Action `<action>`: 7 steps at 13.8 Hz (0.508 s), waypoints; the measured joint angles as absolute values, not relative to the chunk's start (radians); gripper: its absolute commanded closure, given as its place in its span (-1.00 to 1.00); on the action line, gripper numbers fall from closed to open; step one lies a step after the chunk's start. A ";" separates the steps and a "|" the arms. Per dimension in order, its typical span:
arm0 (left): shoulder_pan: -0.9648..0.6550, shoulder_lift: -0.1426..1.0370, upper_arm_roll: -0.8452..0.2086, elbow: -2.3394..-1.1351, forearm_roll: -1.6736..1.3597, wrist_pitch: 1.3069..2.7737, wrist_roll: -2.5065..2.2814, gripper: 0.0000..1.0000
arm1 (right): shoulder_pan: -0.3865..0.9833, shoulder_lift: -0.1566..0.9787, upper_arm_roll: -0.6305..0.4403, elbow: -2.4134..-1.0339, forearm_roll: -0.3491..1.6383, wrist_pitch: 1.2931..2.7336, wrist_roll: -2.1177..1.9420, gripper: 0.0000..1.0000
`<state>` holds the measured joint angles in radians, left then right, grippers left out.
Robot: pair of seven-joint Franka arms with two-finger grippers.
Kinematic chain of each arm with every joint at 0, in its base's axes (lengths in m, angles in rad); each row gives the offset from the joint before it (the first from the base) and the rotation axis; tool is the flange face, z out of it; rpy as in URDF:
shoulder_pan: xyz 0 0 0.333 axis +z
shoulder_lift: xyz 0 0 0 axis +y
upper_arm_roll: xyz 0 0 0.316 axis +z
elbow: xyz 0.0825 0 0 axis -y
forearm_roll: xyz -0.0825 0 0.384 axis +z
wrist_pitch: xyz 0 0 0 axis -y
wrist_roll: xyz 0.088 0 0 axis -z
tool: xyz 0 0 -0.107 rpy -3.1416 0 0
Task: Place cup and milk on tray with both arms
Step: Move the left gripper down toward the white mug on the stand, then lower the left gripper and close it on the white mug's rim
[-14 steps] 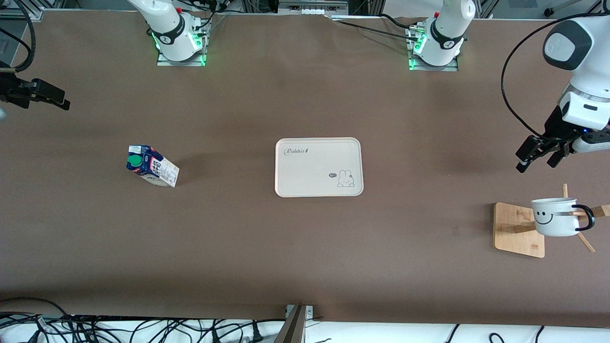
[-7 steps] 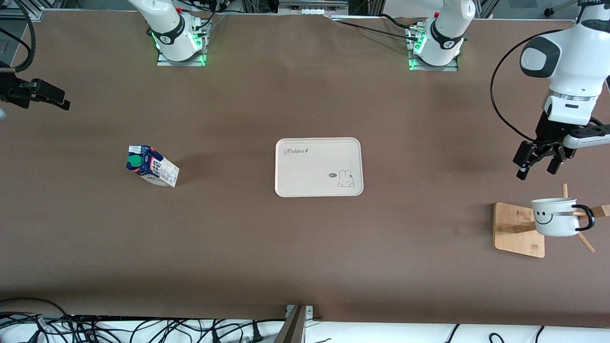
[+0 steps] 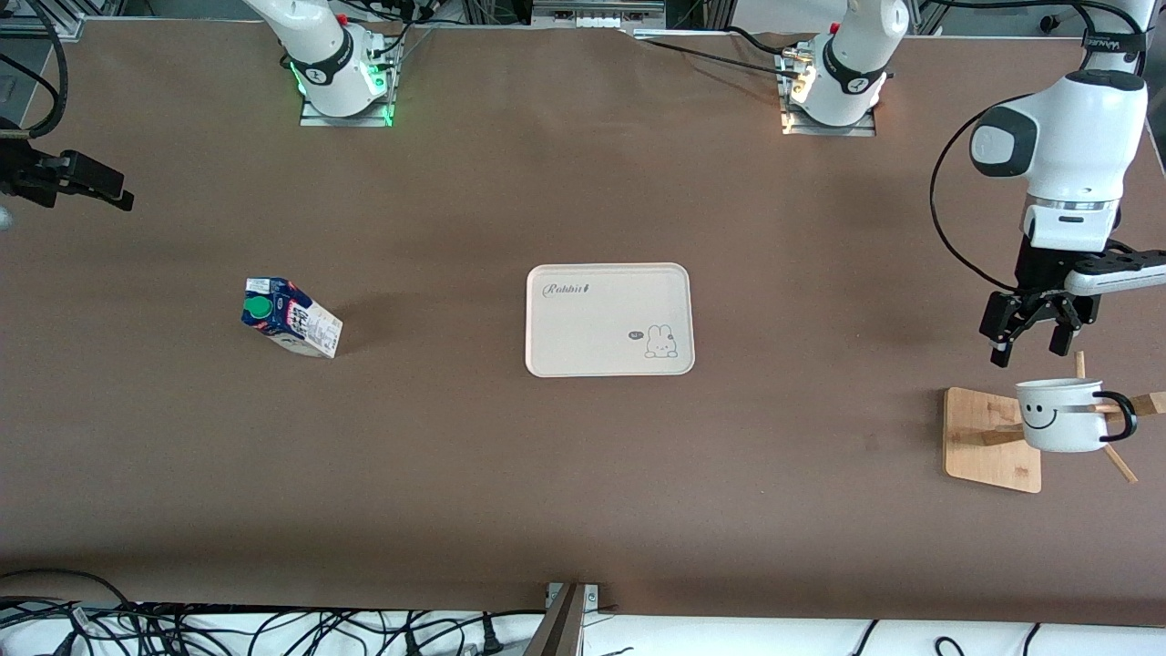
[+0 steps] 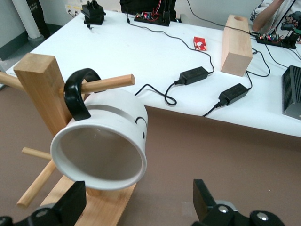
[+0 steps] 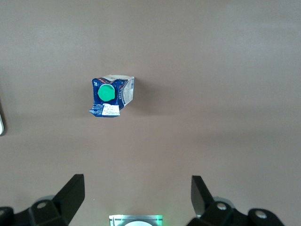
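Observation:
The white smiley cup [image 3: 1057,415] hangs by its black handle on a peg of a wooden stand [image 3: 988,437] at the left arm's end of the table. My left gripper [image 3: 1029,353] hovers open just above it. In the left wrist view the cup's mouth [image 4: 99,155] faces the open left gripper [image 4: 137,195], one finger [image 4: 73,200] close beside the rim. The milk [image 3: 290,317] stands toward the right arm's end, seen from above with its green cap [image 5: 111,96]. My right gripper [image 3: 123,196] waits open high over that end [image 5: 136,186]. The cream tray [image 3: 608,319] lies mid-table with nothing on it.
Both arm bases [image 3: 342,82] [image 3: 833,87] stand along the table edge farthest from the front camera. Loose cables [image 3: 273,629] run along the nearest edge. A white side table [image 4: 155,52] with power bricks and a wooden block shows past the stand.
The left arm has swung round and lowered its open gripper toward the cup on the stand. The right arm, milk, tray and cup have not moved.

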<state>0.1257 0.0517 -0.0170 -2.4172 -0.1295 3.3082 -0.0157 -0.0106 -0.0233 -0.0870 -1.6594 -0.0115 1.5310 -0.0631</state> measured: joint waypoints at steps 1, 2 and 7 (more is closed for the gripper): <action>0.126 0.062 -0.017 -2.417 -0.129 3.330 -0.015 -1.00 | -0.011 -0.023 -0.087 -1.659 -0.011 1.531 -0.063 -1.00; 0.125 0.070 -0.017 -2.417 -0.129 3.348 -0.014 -1.00 | -0.011 -0.023 -0.087 -1.659 -0.011 1.531 -0.063 -1.00; 0.126 0.104 -0.017 -2.406 -0.102 3.443 -0.009 -1.00 | -0.011 -0.023 -0.087 -1.659 -0.011 1.531 -0.063 -1.00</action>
<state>0.1261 0.1042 -0.0174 -2.4061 -0.1025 3.4427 -0.0089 -0.0106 -0.0233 -0.0870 -1.6594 -0.0115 1.5310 -0.0631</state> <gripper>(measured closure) 0.000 0.000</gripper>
